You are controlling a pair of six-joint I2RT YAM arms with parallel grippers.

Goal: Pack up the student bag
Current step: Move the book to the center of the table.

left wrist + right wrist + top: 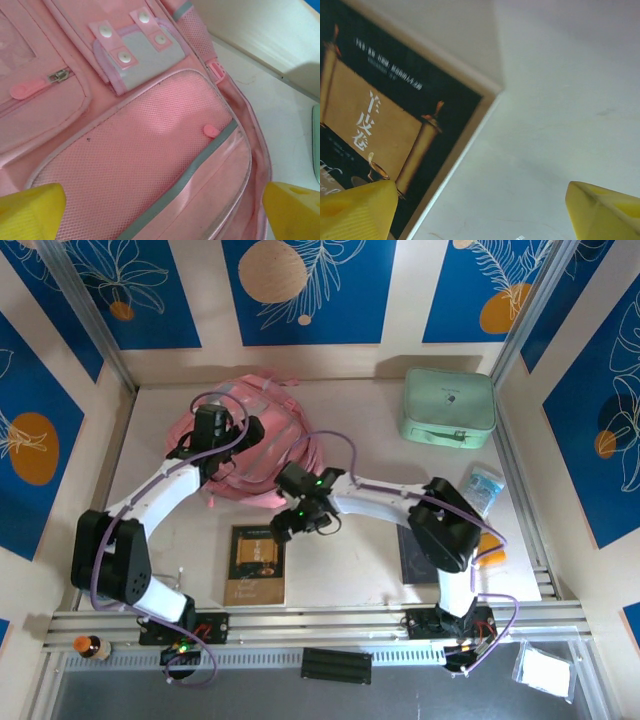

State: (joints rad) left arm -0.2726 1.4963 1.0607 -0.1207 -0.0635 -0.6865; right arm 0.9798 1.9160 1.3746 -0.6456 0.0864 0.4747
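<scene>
Near the student bag [272, 405], dark book [255, 562], title 羊皮卷

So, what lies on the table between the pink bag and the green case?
Nothing: in the top view, the table between bag and case is bare. Only a purple cable loops over it, near the bag.

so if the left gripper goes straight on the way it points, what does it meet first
Most likely the student bag: the open left gripper points straight at its mesh front pocket, with nothing between. How near the fabric is, I cannot tell.
</scene>
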